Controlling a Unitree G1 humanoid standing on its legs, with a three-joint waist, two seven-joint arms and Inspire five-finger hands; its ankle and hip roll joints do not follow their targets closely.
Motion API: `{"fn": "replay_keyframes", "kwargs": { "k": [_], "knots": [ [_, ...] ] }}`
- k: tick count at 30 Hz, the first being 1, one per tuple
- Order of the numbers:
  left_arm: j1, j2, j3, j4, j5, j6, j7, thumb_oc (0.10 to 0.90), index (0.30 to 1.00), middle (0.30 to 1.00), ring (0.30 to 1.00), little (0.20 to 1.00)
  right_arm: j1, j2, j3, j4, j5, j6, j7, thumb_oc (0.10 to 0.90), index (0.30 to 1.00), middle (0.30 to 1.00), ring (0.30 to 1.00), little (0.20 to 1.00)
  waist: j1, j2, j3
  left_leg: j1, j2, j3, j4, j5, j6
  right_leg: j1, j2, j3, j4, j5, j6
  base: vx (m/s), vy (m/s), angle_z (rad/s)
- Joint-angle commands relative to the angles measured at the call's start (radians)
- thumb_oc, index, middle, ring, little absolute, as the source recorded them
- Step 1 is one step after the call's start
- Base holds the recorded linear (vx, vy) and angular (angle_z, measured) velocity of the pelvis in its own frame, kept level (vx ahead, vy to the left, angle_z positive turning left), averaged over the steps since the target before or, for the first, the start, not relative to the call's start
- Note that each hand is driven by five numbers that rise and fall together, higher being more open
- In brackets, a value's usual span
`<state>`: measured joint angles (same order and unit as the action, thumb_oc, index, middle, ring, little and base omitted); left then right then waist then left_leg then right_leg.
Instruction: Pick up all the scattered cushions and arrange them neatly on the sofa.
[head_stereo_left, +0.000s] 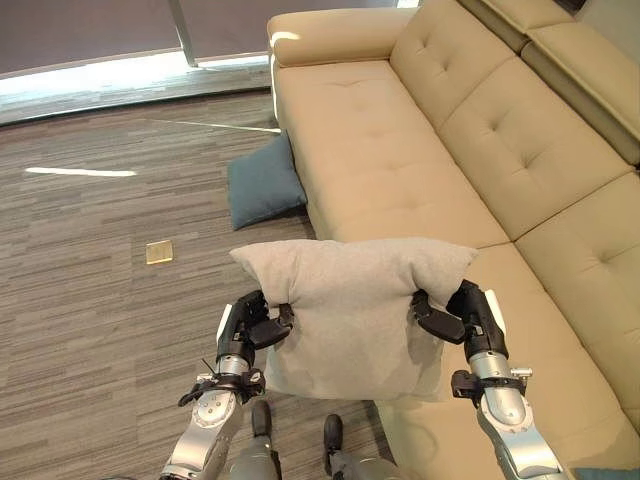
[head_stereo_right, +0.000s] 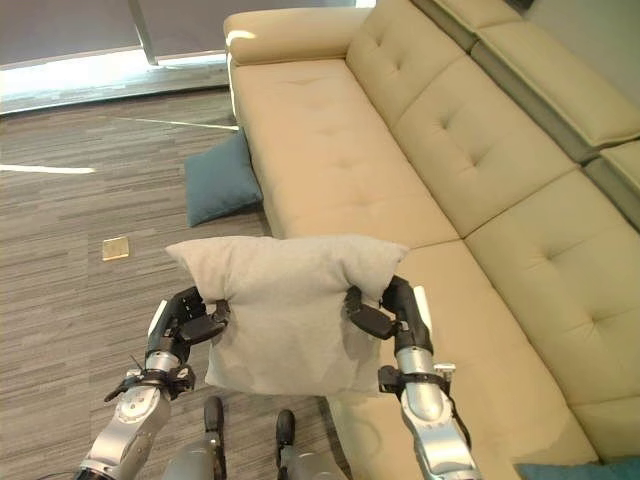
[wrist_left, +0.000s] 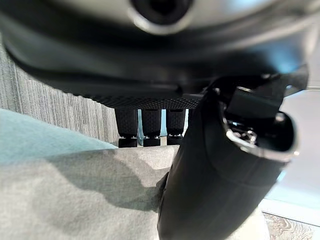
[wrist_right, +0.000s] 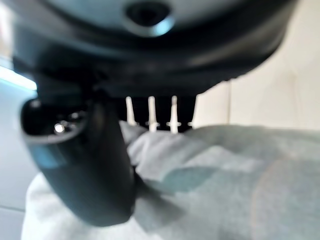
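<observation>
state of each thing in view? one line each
grey cushion: lifted, held at both side edges
left robot hand: shut on grey cushion
right robot hand: shut on grey cushion
blue cushion: on the floor against the sofa
sofa: another blue cushion on the seat's near end

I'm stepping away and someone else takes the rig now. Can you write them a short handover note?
Left hand and right hand: each shut on a side of the grey cushion, held up in front of the robot at the sofa's front edge.
Blue cushion: on the floor, against the sofa's front.
Done: grey cushion picked up.
Left: set it on the sofa, then fetch the blue cushion and arrange both.
</observation>
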<state>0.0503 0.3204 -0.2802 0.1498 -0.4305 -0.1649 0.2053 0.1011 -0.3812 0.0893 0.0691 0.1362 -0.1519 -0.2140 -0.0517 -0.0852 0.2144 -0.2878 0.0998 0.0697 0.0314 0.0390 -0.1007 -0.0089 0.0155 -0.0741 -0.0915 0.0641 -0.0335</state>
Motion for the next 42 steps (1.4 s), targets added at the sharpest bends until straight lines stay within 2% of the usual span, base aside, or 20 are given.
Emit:
{"fn": "replay_keyframes", "kwargs": {
  "k": [1,5,7,11,13,14,15,17,18,19,22,25,27,28,30,33,35,37,39,42],
  "knots": [
    [-0.076,0.009,-0.064,-0.197,0.014,-0.119,-0.065,0.400,0.300,0.300,0.300,0.300,-0.087,0.024,0.017,-0.154,0.004,-0.133,0.003,0.400,0.300,0.300,0.300,0.300,0.020,-0.009,-0.109,0.042,-0.045,0.025,0.044,0.008,0.049,0.048,-0.045,-0.003,0.133,-0.160,0.115,0.23,0.193,-0.35],
    [-0.078,0.023,-0.063,-0.197,0.020,-0.115,-0.068,0.400,0.300,0.300,0.300,0.300,-0.094,0.036,0.031,-0.162,-0.017,-0.130,0.014,0.400,0.300,0.300,0.300,0.300,0.026,-0.009,-0.118,0.090,-0.059,0.059,0.039,-0.018,0.074,0.016,-0.071,0.010,0.252,-0.171,0.144,0.18,0.209,-0.49],
    [-0.082,0.037,-0.058,-0.197,0.022,-0.113,-0.064,0.400,0.300,0.300,0.300,0.300,-0.107,0.044,0.040,-0.165,-0.037,-0.123,0.024,0.400,0.300,0.300,0.300,0.300,0.015,0.003,-0.110,0.145,-0.065,0.092,0.022,-0.043,0.108,-0.055,-0.094,0.013,0.430,-0.121,0.181,0.16,0.208,-0.32],
    [-0.078,0.042,-0.046,-0.198,0.029,-0.116,-0.057,0.400,0.300,0.300,0.300,0.300,-0.103,0.059,0.045,-0.169,-0.028,-0.124,0.034,0.400,0.300,0.300,0.300,0.300,0.010,0.014,-0.104,0.201,-0.072,0.117,0.003,-0.070,0.123,-0.127,-0.120,-0.022,0.527,-0.088,0.193,0.17,0.151,-0.17],
    [-0.063,0.042,-0.033,-0.199,0.028,-0.117,-0.056,0.400,0.300,0.300,0.300,0.300,-0.114,0.063,0.056,-0.158,-0.025,-0.118,0.044,0.400,0.300,0.300,0.300,0.300,0.008,0.017,-0.106,0.248,-0.084,0.137,-0.021,-0.100,0.126,-0.152,-0.149,-0.117,0.414,-0.099,0.179,0.26,0.096,-0.34],
    [-0.063,0.042,-0.032,-0.200,0.028,-0.117,-0.056,0.400,0.300,0.300,0.300,0.300,-0.114,0.062,0.057,-0.157,-0.024,-0.118,0.044,0.400,0.300,0.300,0.300,0.300,0.008,0.018,-0.105,0.251,-0.083,0.136,-0.022,-0.101,0.125,-0.148,-0.147,-0.118,0.411,-0.099,0.179,0.22,0.028,-0.45],
    [-0.048,0.038,-0.021,-0.198,0.018,-0.120,-0.055,0.400,0.300,0.300,0.300,0.300,-0.124,0.066,0.062,-0.147,-0.017,-0.119,0.046,0.400,0.300,0.300,0.300,0.300,0.017,0.012,-0.103,0.275,-0.092,0.152,-0.035,-0.113,0.122,-0.184,-0.158,-0.204,0.314,-0.067,0.177,0.23,0.001,-0.69],
    [-0.043,0.035,-0.005,-0.197,0.008,-0.123,-0.067,0.400,0.300,0.300,0.300,0.300,-0.137,0.064,0.061,-0.141,-0.018,-0.120,0.044,0.400,0.300,0.300,0.300,0.300,0.021,0.008,-0.090,0.310,-0.100,0.161,-0.042,-0.132,0.110,-0.193,-0.158,-0.305,0.193,-0.035,0.188,0.31,-0.037,-0.72],
    [-0.043,0.035,-0.005,-0.197,0.007,-0.123,-0.067,0.400,0.300,0.300,0.300,0.300,-0.137,0.064,0.061,-0.141,-0.018,-0.120,0.044,0.400,0.300,0.300,0.300,0.300,0.020,0.009,-0.089,0.311,-0.099,0.160,-0.042,-0.132,0.110,-0.190,-0.157,-0.306,0.189,-0.033,0.188,0.32,-0.039,-0.46],
    [-0.036,0.021,-0.004,-0.194,0.010,-0.128,-0.080,0.400,0.300,0.300,0.300,0.300,-0.122,0.060,0.050,-0.150,-0.021,-0.126,0.049,0.400,0.300,0.300,0.300,0.300,0.010,0.001,-0.098,0.331,-0.120,0.156,-0.037,-0.156,0.116,-0.167,-0.140,-0.260,0.161,-0.026,0.180,0.15,-0.006,-0.11],
    [-0.045,0.009,-0.009,-0.192,0.011,-0.134,-0.084,0.400,0.300,0.300,0.300,0.300,-0.116,0.046,0.032,-0.155,-0.022,-0.131,0.044,0.400,0.300,0.300,0.300,0.300,0.002,-0.005,-0.108,0.334,-0.131,0.151,-0.001,-0.188,0.114,-0.157,-0.133,-0.242,0.158,-0.011,0.172,0.22,-0.036,0.15],
    [-0.060,-0.001,-0.035,-0.183,0.010,-0.130,-0.092,0.400,0.300,0.300,0.300,0.300,-0.095,0.036,0.009,-0.166,-0.006,-0.136,0.041,0.400,0.300,0.300,0.300,0.300,-0.022,-0.008,-0.122,0.304,-0.100,0.162,0.180,-0.233,0.062,-0.107,-0.122,-0.255,0.130,-0.033,0.141,0.25,-0.100,0.03],
    [-0.069,-0.002,-0.043,-0.182,0.006,-0.127,-0.089,0.400,0.300,0.300,0.300,0.300,-0.093,0.026,0.003,-0.173,0.000,-0.135,0.036,0.400,0.300,0.300,0.300,0.300,-0.024,-0.018,-0.109,0.232,-0.061,0.167,0.370,-0.201,0.019,-0.071,-0.114,-0.250,0.116,-0.045,0.115,0.14,-0.141,0.08],
    [-0.072,-0.005,-0.042,-0.182,0.007,-0.127,-0.085,0.400,0.300,0.300,0.300,0.300,-0.087,0.018,0.001,-0.174,0.013,-0.135,0.036,0.400,0.300,0.300,0.300,0.300,-0.017,-0.023,-0.097,0.180,-0.043,0.150,0.477,-0.148,-0.002,-0.038,-0.097,-0.240,0.104,-0.067,0.088,0.10,-0.105,0.01],
    [-0.070,-0.007,-0.041,-0.185,0.002,-0.124,-0.084,0.400,0.300,0.300,0.300,0.300,-0.081,0.018,0.005,-0.175,0.019,-0.130,0.038,0.400,0.300,0.300,0.300,0.300,-0.015,-0.027,-0.091,0.142,-0.035,0.135,0.492,-0.147,0.007,-0.021,-0.090,-0.227,0.095,-0.078,0.081,0.12,-0.043,-0.25],
    [-0.065,-0.010,-0.041,-0.183,0.002,-0.122,-0.084,0.400,0.300,0.300,0.300,0.300,-0.077,0.015,0.003,-0.173,0.020,-0.128,0.036,0.400,0.300,0.300,0.300,0.300,-0.007,-0.027,-0.087,0.117,-0.034,0.118,0.448,-0.189,0.027,0.001,-0.083,-0.200,0.081,-0.088,0.090,0.14,0.032,-0.33],
    [-0.060,-0.008,-0.042,-0.183,0.006,-0.118,-0.085,0.400,0.300,0.300,0.300,0.300,-0.078,0.014,0.004,-0.165,0.021,-0.126,0.036,0.400,0.300,0.300,0.300,0.300,-0.004,-0.034,-0.094,0.100,-0.040,0.102,0.358,-0.191,0.042,0.014,-0.085,-0.174,0.070,-0.093,0.100,0.18,0.083,-0.46],
    [-0.059,-0.007,-0.041,-0.186,0.004,-0.116,-0.080,0.400,0.300,0.300,0.300,0.300,-0.081,0.017,0.011,-0.156,0.025,-0.125,0.031,0.400,0.300,0.300,0.300,0.300,0.014,-0.024,-0.091,0.078,-0.035,0.050,0.222,-0.117,0.036,0.036,-0.069,-0.141,0.064,-0.107,0.106,0.20,0.117,-0.39],
    [-0.062,-0.003,-0.042,-0.195,0.002,-0.120,-0.073,0.400,0.300,0.300,0.300,0.300,-0.090,0.018,0.016,-0.146,0.022,-0.127,0.021,0.400,0.300,0.300,0.300,0.300,0.042,-0.011,-0.080,0.057,-0.049,-0.057,0.096,-0.046,0.021,0.068,-0.044,-0.094,0.075,-0.135,0.103,0.24,0.130,-0.60],
    [-0.061,-0.002,-0.047,-0.196,0.001,-0.121,-0.083,0.400,0.300,0.300,0.300,0.300,-0.087,0.019,0.011,-0.149,0.017,-0.128,0.023,0.400,0.300,0.300,0.300,0.300,0.039,-0.001,-0.092,0.100,-0.055,-0.073,0.035,-0.034,0.026,0.071,-0.041,-0.081,0.088,-0.143,0.107,0.21,0.145,-0.83]
  ]
}}
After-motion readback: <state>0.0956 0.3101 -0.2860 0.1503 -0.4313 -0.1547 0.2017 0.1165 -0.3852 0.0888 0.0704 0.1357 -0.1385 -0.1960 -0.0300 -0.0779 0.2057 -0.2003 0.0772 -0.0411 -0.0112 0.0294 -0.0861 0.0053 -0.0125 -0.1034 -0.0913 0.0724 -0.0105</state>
